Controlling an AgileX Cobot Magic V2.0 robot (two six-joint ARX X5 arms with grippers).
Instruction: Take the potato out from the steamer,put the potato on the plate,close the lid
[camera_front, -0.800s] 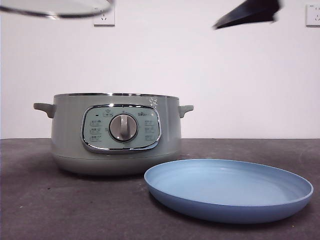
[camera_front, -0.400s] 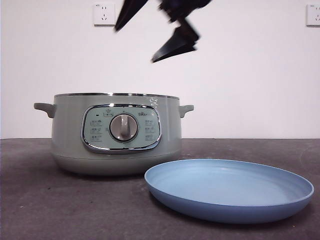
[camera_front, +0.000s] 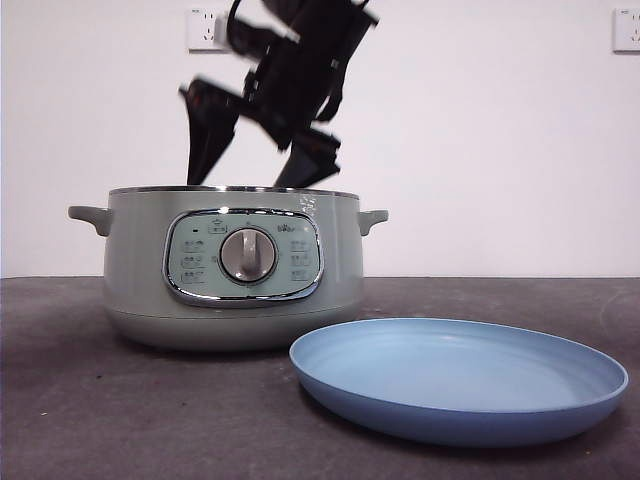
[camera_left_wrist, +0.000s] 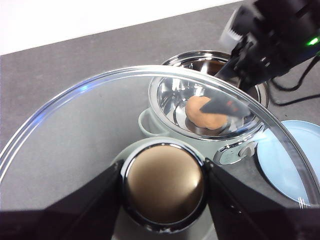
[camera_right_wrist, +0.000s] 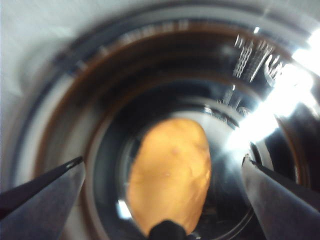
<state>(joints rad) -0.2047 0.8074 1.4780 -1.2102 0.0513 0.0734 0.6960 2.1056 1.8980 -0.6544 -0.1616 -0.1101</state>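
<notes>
The sage-green steamer (camera_front: 235, 265) stands open on the table, and the orange-brown potato (camera_right_wrist: 170, 170) lies on its shiny bottom. My right gripper (camera_front: 255, 168) hangs open just above the steamer's rim; in the right wrist view the gripper (camera_right_wrist: 162, 200) has one jaw on each side of the potato, apart from it. My left gripper (camera_left_wrist: 162, 182) is shut on the knob of the glass lid (camera_left_wrist: 75, 130), held high and off to one side of the steamer (camera_left_wrist: 200, 54). Through the glass I see the potato (camera_left_wrist: 205, 112). The blue plate (camera_front: 460, 380) lies empty to the front right of the steamer.
The dark grey table (camera_front: 100, 400) meets a white wall with two sockets (camera_front: 208, 30). A black cable (camera_left_wrist: 295, 95) runs by my right arm. The plate (camera_left_wrist: 300, 150) nearly touches the steamer's base.
My right gripper has come down from the top right to just over the steamer's mouth. The lid's edge has left the front view at the top left.
</notes>
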